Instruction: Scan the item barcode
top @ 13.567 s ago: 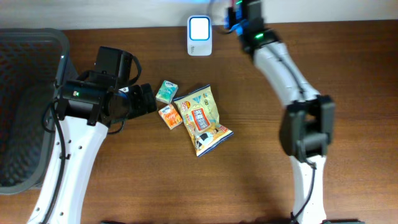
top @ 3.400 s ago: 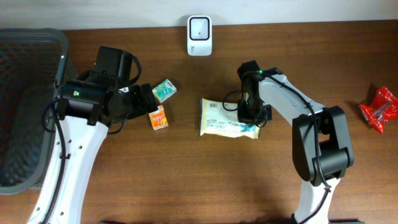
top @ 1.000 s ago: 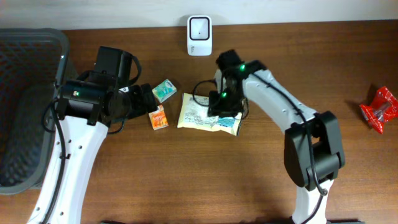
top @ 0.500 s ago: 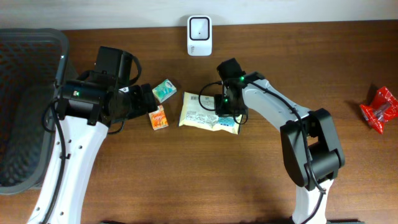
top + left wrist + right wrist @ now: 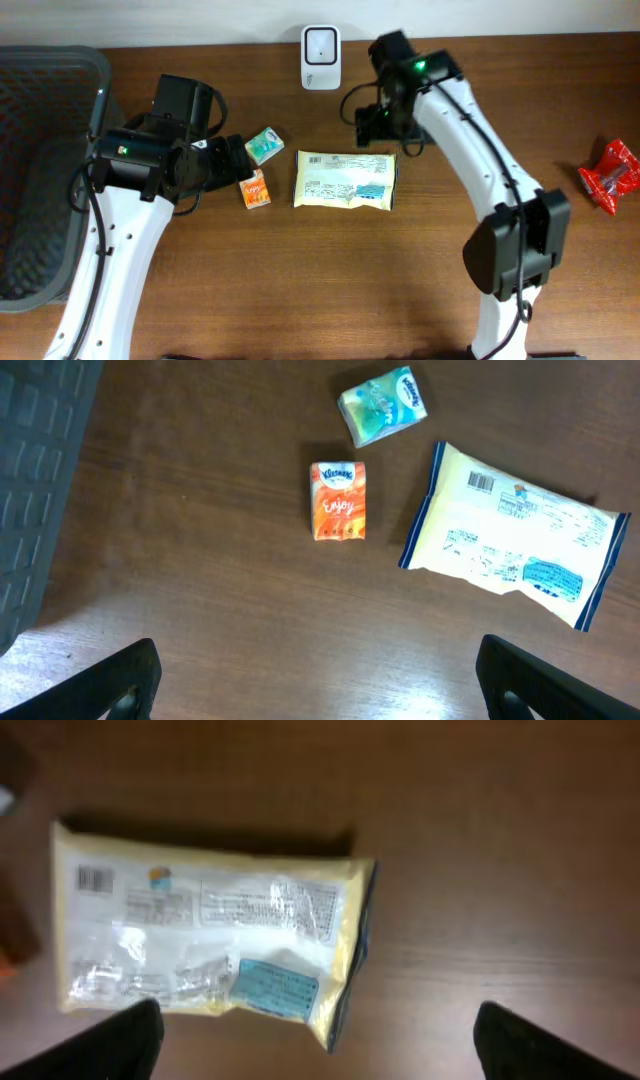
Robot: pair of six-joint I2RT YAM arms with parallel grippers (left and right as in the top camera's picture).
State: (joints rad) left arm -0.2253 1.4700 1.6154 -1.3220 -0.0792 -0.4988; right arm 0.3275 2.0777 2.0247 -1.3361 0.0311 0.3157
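The item, a pale yellow snack bag, lies flat on the table with its printed back up. Its barcode sits at the bag's upper left corner. The white scanner stands at the table's back edge. My right gripper hangs open above the table, behind the bag's right end, holding nothing. My left gripper is open left of the bag, with bare wood between its fingers.
An orange tissue pack and a green one lie between my left gripper and the bag. A red packet sits at the far right. A dark mesh basket fills the left edge.
My right gripper opened, let go of the bag and pulled back towards the scanner. The bag now lies flat and free, slightly further right. The left arm has not moved.
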